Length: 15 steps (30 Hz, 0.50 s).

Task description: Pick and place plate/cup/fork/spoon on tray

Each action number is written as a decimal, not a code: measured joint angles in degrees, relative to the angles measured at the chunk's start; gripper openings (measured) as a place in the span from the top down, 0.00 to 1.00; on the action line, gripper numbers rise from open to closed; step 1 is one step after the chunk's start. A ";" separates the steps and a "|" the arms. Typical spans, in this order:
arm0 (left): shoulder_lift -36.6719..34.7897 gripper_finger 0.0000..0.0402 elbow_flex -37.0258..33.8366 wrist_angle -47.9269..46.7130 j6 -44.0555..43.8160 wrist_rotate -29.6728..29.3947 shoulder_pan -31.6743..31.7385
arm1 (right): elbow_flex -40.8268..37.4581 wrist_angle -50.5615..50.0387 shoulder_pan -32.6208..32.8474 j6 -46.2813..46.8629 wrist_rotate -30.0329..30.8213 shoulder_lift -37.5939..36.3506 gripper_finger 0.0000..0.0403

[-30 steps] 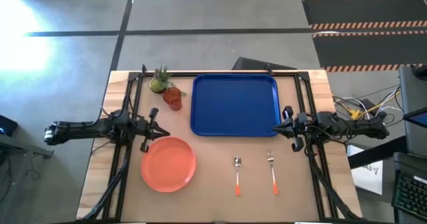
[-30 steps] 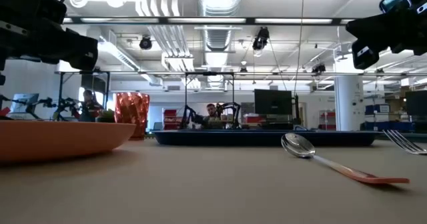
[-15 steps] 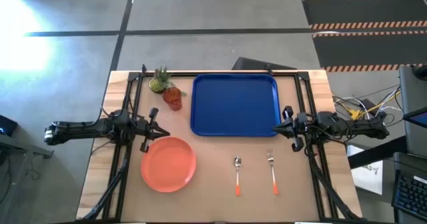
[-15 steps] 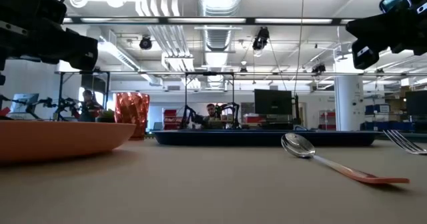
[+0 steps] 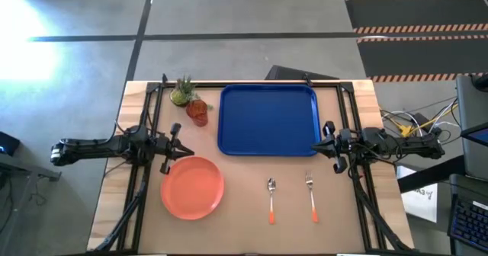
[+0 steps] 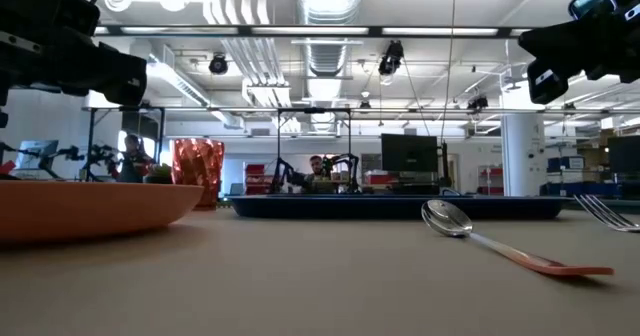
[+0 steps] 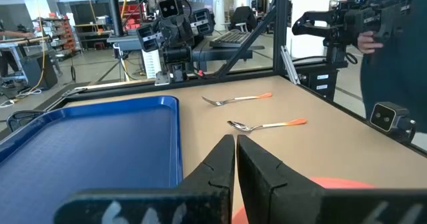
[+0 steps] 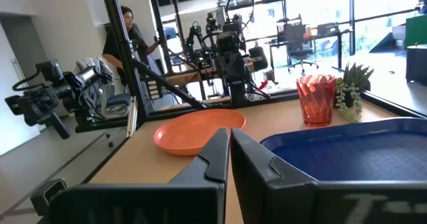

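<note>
The blue tray (image 5: 268,120) lies at the table's far middle. The orange plate (image 5: 192,187) lies flat at the near left. The dark-red cup (image 5: 197,112) stands left of the tray, beside a small potted plant. The spoon (image 5: 271,199) and the fork (image 5: 311,196) lie near the table's front, heads toward the tray. My left gripper (image 5: 189,154) is shut and empty, above the plate's far edge. My right gripper (image 5: 314,145) is shut and empty, by the tray's near right corner. The spoon also shows in the low view (image 6: 505,246).
A small green potted plant (image 5: 181,92) stands at the far left, next to the cup. Black frame bars run along the table's left and right sides (image 5: 142,119). A person stands beyond the table in the right wrist view (image 8: 130,34).
</note>
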 joint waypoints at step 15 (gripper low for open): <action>0.00 1.00 0.00 0.00 0.01 -0.01 0.01 | 0.00 0.56 0.00 13.38 -1.13 0.01 0.98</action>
